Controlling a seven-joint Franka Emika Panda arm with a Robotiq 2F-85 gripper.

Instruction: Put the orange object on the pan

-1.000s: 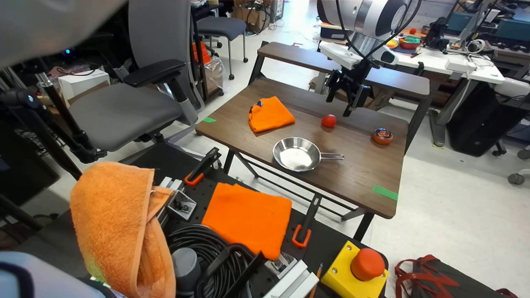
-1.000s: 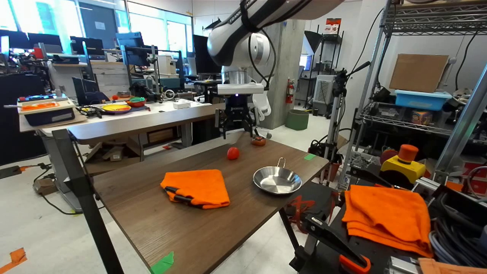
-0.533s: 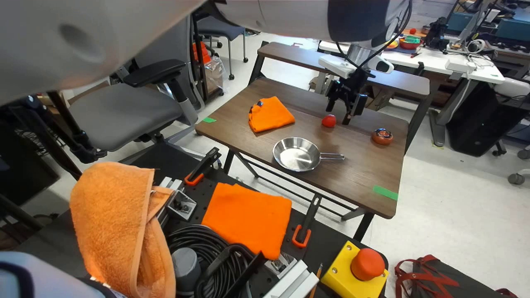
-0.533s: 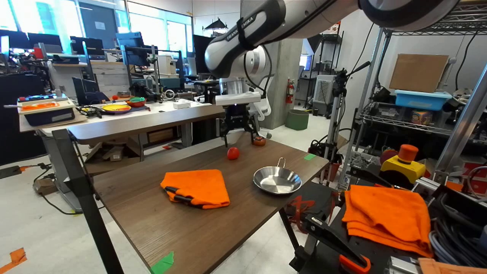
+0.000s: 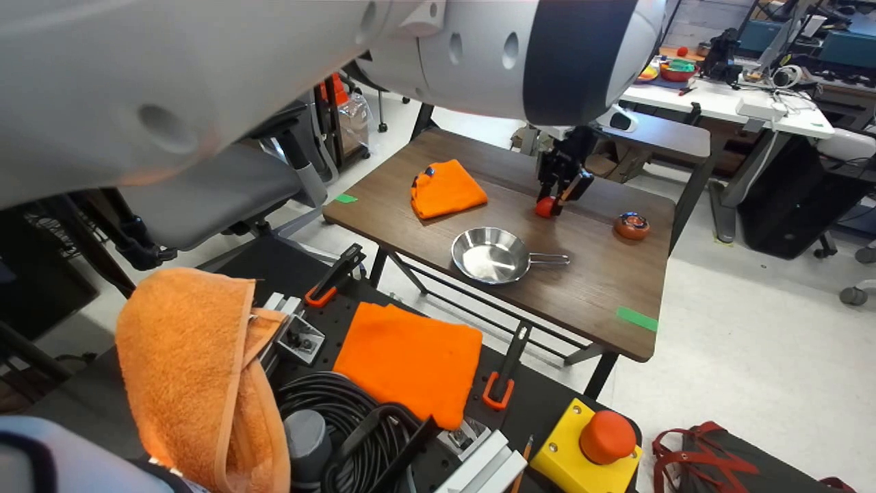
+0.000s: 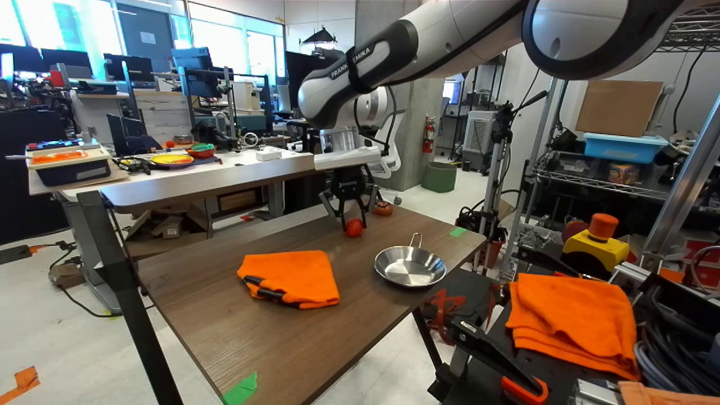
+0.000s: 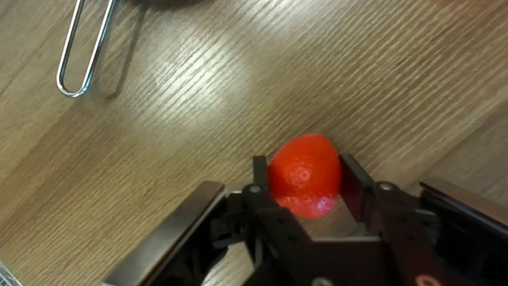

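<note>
Gripper (image 7: 304, 173) is pointing down at the brown table (image 6: 281, 337) with a slight tilt, and it is holding a round red-orange object (image 7: 304, 184). In the wrist view the jaws are clamping on this object: one black finger (image 7: 260, 171) is pressing at one side, and its partner is pressing at the opposite side. In both exterior views the object is sitting low between the fingertips, just at the tabletop; whether it is touching the wood, I cannot tell.

The shiny metal pan (image 6: 410, 267) is standing level on the same table, near the gripper but apart from the held object. Its wire handle (image 7: 72, 94) is showing at the upper left of the wrist view, and the rounded end is facing toward the lower part of that view.

A folded orange cloth (image 5: 448, 192) is lying on one side of the held object, apart from it. On the other side a brownish-orange round thing (image 5: 631, 226) is resting, also apart. Two strips of green tape (image 5: 636, 318) are sticking near the table edges.

The white arm (image 6: 450, 42) is reaching over the scene in both exterior views, and in an exterior view it is covering part of a gray chair (image 5: 226, 198). Nearer to that camera, another orange cloth (image 5: 414, 363) is lying on a black board (image 5: 294, 263), and a yellow box (image 5: 571, 455) is carrying a red button (image 5: 608, 437).
</note>
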